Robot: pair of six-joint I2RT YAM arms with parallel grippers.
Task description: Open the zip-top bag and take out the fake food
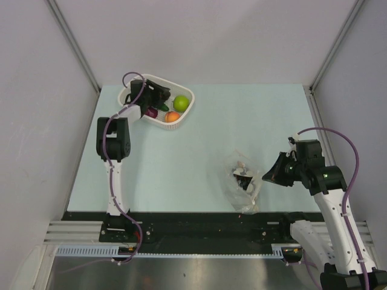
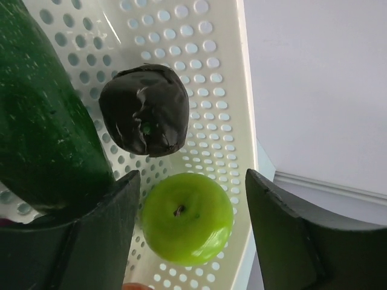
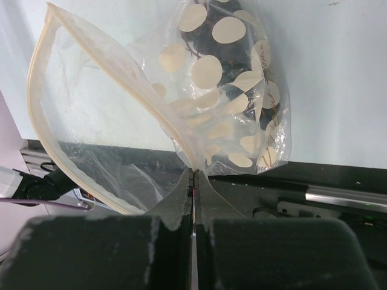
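Observation:
The zip-top bag (image 1: 242, 181) lies near the table's front edge, clear with a dark polka-dot panel (image 3: 230, 78); its mouth gapes open at the left of the right wrist view. My right gripper (image 1: 268, 175) is shut on a fold of the bag's plastic (image 3: 194, 172). My left gripper (image 1: 152, 93) hangs open over the white basket (image 1: 184, 115). In the left wrist view its jaws (image 2: 190, 178) stand apart above the green apple (image 2: 187, 217), not touching it. A dark round piece (image 2: 145, 109) and the cucumber (image 2: 42, 121) lie beside it. An orange-red fruit (image 1: 172, 116) and a purple piece (image 1: 152, 112) are also in the basket.
The perforated basket wall (image 2: 224, 90) runs close by the left gripper's right finger. Grey enclosure walls surround the pale table (image 1: 199, 145). A black rail (image 1: 199, 220) runs along the front edge, just under the bag (image 3: 314, 181).

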